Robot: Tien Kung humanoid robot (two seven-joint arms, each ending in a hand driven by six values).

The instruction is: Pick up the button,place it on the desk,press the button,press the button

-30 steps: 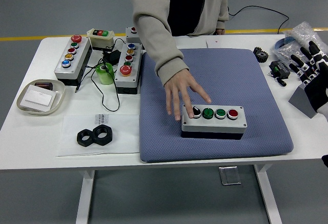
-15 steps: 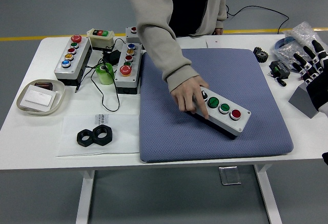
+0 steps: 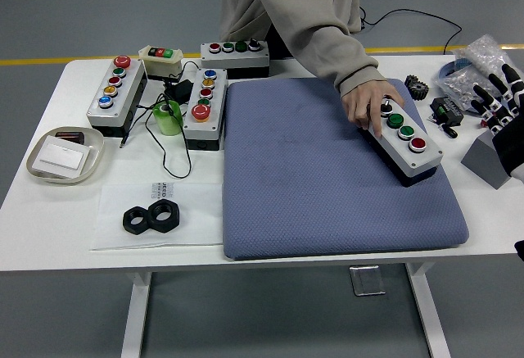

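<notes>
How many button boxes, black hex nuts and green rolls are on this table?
Button boxes: 5, namely the mat box, the five-button box, the beige box, the back box and the middle box
Black hex nuts: 2
Green rolls: 1
Total: 8

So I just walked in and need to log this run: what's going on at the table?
A person's hand rests on the far end of a grey button box, which lies at an angle near the right edge of the blue mat. The right robot hand hangs open at the table's right edge, apart from the box. The left arm is out of view. More button boxes sit at the far left.
</notes>
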